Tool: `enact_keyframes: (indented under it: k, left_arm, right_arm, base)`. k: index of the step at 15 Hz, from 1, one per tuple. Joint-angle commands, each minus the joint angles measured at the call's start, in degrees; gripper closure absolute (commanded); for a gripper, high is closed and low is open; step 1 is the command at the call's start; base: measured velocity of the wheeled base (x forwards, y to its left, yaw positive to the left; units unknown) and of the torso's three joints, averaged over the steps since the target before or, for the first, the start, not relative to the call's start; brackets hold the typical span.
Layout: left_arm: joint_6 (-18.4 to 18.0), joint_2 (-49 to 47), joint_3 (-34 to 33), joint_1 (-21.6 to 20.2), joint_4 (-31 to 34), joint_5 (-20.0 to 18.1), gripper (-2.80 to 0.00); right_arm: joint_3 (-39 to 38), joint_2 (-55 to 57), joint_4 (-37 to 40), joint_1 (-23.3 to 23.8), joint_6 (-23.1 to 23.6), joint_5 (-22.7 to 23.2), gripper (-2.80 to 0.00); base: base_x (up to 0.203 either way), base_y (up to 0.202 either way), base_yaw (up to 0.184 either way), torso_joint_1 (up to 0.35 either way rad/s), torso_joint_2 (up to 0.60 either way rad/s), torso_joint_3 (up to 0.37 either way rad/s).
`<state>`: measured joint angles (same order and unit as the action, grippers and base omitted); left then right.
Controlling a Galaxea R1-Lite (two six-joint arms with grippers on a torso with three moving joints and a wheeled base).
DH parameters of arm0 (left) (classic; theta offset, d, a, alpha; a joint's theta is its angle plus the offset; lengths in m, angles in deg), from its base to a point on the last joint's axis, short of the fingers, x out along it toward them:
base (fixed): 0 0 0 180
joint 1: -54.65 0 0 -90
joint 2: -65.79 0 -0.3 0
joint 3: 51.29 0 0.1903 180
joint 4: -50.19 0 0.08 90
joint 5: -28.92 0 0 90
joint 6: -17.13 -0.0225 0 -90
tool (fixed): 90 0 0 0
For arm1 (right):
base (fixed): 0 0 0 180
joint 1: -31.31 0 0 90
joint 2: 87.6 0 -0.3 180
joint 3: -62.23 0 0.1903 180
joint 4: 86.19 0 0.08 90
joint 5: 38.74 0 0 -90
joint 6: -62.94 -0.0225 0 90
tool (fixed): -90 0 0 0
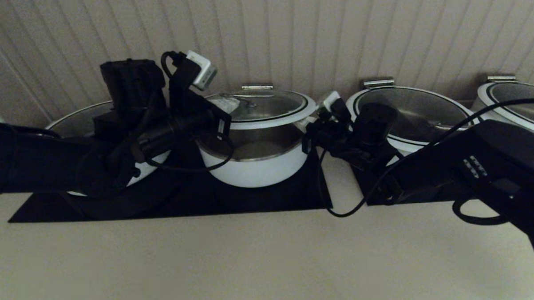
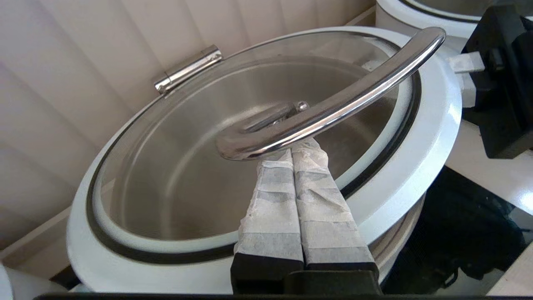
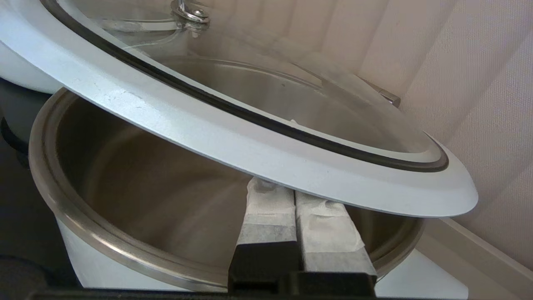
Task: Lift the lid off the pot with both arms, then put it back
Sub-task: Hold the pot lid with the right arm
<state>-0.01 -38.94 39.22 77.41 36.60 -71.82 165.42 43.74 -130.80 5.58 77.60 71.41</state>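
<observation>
Above the pot (image 1: 254, 166), the lid (image 1: 265, 108) hangs lifted, resting on both grippers: left gripper (image 2: 297, 152), fingers pressed together, under its handle (image 2: 333, 102); right gripper (image 3: 291, 196), fingers together, beneath its rim.

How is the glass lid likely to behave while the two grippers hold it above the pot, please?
Probably stiff: the lid keeps its shape. Likely fragile, being glass. It may slide or tip: the left gripper sits shut under its smooth steel handle, and the right gripper only props the tilted rim above the pot.
</observation>
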Motion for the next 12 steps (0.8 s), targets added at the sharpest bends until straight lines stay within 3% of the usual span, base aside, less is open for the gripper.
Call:
enact_keyframes:
  k: [1, 12]
  left_arm:
    - [-0.09, 1.64, -0.42, -0.34, 1.41, -0.07, 0.0]
    - [-0.09, 10.95, -12.23, -3.11, 2.06, -0.25, 0.0]
  right_arm:
    - [-0.02, -0.21, -0.4, -0.02, 0.11, 0.15, 0.0]
    - [-0.02, -0.21, -0.4, -0.02, 0.2, 0.15, 0.0]
  base:
    - [0.0, 0.0, 0.0, 0.0, 0.0, 0.0]
    - [0.0, 0.0, 0.0, 0.0, 0.0, 0.0]
